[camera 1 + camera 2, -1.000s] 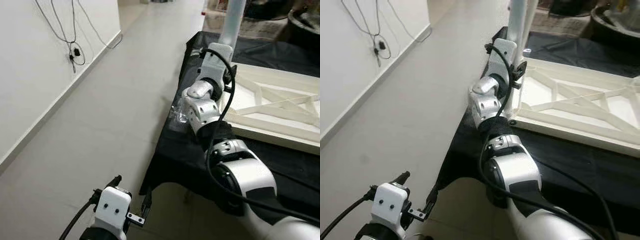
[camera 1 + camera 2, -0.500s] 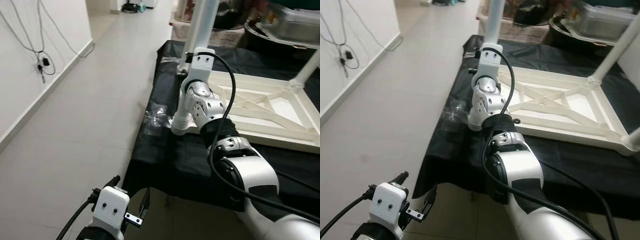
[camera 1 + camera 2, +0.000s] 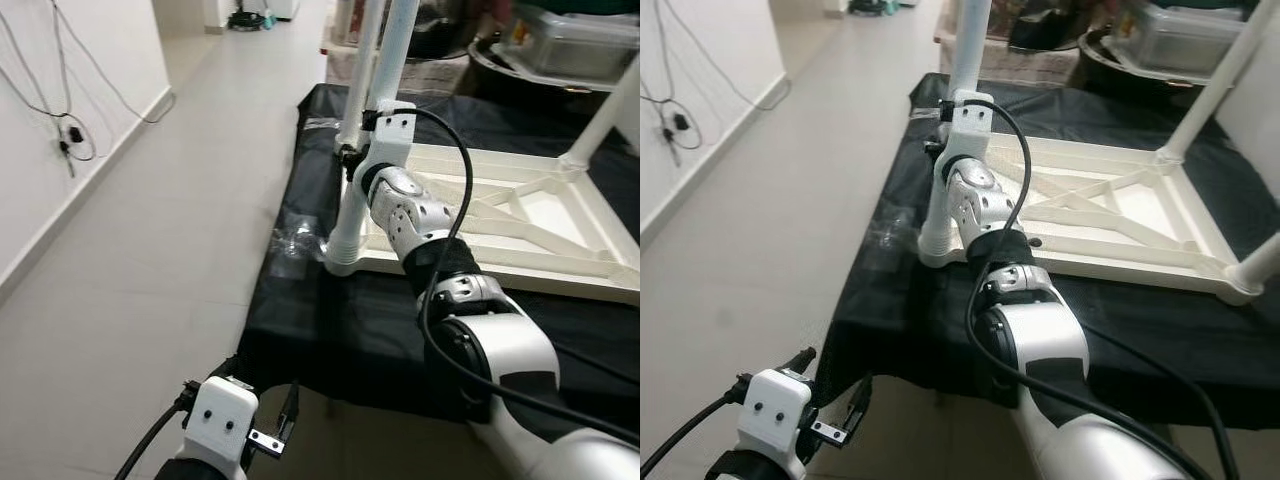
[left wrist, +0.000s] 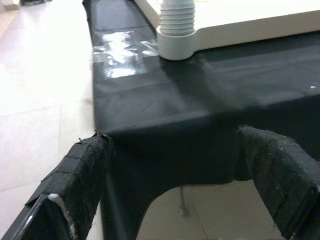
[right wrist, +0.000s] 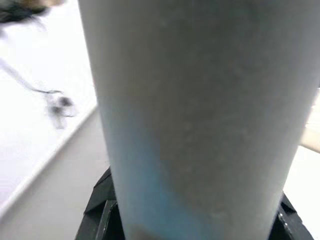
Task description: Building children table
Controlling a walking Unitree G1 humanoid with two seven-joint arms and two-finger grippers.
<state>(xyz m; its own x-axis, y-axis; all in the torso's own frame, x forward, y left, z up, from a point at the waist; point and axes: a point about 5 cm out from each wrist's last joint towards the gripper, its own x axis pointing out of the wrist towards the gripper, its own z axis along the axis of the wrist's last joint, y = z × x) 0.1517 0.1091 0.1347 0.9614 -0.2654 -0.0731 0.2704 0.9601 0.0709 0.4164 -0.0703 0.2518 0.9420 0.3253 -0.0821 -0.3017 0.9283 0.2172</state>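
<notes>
A white children's table top point(image 3: 530, 215) lies upside down on a black cloth point(image 3: 370, 320). At its near left corner a white table leg point(image 3: 340, 235) stands upright with a ribbed base point(image 4: 176, 20). My right arm reaches forward, and the right gripper point(image 3: 360, 150) is shut on that leg at mid height. In the right wrist view the leg point(image 5: 200, 115) is very close, with a black finger on each side. Low at the cloth's front edge, my left gripper point(image 4: 175, 145) hangs open with nothing between its fingers.
More white legs stand at the far left corner point(image 3: 358, 70) and the right corners point(image 3: 1215, 85). Clear tape is stuck on the cloth beside the held leg. Storage tubs point(image 3: 560, 40) stand behind. Open tiled floor point(image 3: 150, 260) and a wall with cables point(image 3: 65, 140) are to the left.
The camera has swung right and lifted, so more of the table top shows. My right gripper stays on the leg. The left arm hangs as before.
</notes>
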